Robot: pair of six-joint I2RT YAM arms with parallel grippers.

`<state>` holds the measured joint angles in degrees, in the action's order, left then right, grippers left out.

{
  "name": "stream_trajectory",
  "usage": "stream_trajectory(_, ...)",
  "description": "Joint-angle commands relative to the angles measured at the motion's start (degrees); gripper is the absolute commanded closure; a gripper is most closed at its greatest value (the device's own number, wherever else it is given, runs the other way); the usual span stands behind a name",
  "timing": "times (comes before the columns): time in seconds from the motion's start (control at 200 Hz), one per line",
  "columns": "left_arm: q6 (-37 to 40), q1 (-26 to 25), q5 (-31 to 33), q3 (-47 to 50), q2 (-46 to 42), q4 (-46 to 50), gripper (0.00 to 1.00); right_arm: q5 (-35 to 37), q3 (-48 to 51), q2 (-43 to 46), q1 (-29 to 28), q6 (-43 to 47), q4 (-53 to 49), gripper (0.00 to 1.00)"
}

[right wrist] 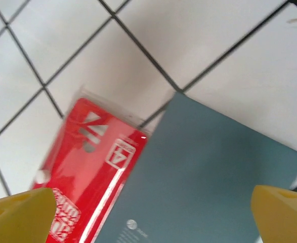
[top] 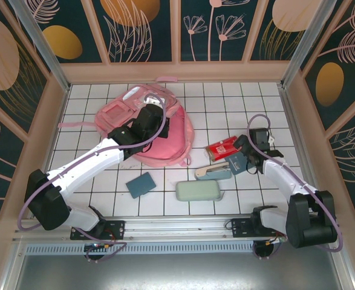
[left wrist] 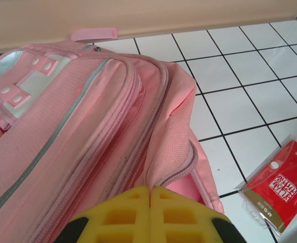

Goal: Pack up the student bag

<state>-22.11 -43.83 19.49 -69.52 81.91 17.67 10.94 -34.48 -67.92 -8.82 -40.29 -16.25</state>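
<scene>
Bag (top: 176,138): where does it lie?

On the tiled table (top: 237,103), left of middle and toward the back wall (top: 225,71). It lies flat with its front pockets up. Its pink loop (left wrist: 93,34) rests against the foot of that wall.

And the left gripper (left wrist: 151,195)?

The left arm reaches across the bag from the near left. The yellow fingers (left wrist: 123,212) are pressed together with no gap. They sit right at the zip (left wrist: 181,169), where the bag's side gapes a little. Whether any cloth is caught between them, I cannot tell.

Right gripper (right wrist: 151,215)?

Spread wide, with one yellow finger at each lower corner of its wrist view. It grips nothing. It hangs over a grey-blue notebook (right wrist: 214,172) and a red packet (right wrist: 87,162).

How do those two lie?

They are touching. The notebook's long edge seems to overlap the packet's side. Both are on the right half of the table, to the right of the bag and apart from it. The packet is the nearer one to the bag.

Anything else on the tiles?

A teal book (top: 141,184) and a pale green case (top: 198,191) lie nearer the arm bases, between the two arms. A long grey thing (top: 212,173) sits just behind the case. I cannot name it.
</scene>
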Motion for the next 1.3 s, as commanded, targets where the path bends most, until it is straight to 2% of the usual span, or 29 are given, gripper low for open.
stream_trajectory(0.0, 0.7, 0.0, -0.2, 0.1, -2.2, -3.4, 1.0, 4.9, -0.3, 0.6, -0.3, -4.4, -8.7, 0.01)
stream_trajectory(0.27, 0.6, 0.0, -0.1, 0.4, -2.6, -3.6, 1.0, -4.1, 1.7, -5.0, -1.0, -7.4, -2.3, 0.01)
stream_trajectory(0.44, 0.6, 0.0, -0.1, 0.5, -2.7, -3.7, 1.0, -3.8, -1.4, -10.2, -3.0, -6.9, -0.5, 0.01)
stream_trajectory(0.631, 0.7, 0.0, 0.0, 0.4, -2.5, -3.7, 1.0, -0.3, -5.5, -14.9, -6.2, -5.3, -1.5, 0.01)
stream_trajectory(0.836, 0.7, 0.0, -0.2, 0.4, -2.3, -3.7, 1.0, 1.4, -8.9, -18.8, -6.8, -1.6, -1.9, 0.01)
stream_trajectory(1.016, 0.7, 0.0, -0.3, 0.4, -2.1, -3.8, 1.0, 1.1, -12.2, -18.7, -7.0, 0.6, -0.7, 0.01)
stream_trajectory(1.186, 0.8, 0.1, -0.6, 0.5, -2.2, -3.8, 1.0, 2.3, -17.5, -24.5, -7.1, 3.8, -3.6, 0.01)
stream_trajectory(1.296, 0.9, 0.1, -0.4, 0.5, -2.2, -3.8, 1.0, 1.9, -17.6, -25.9, -7.1, 3.9, -3.5, 0.01)
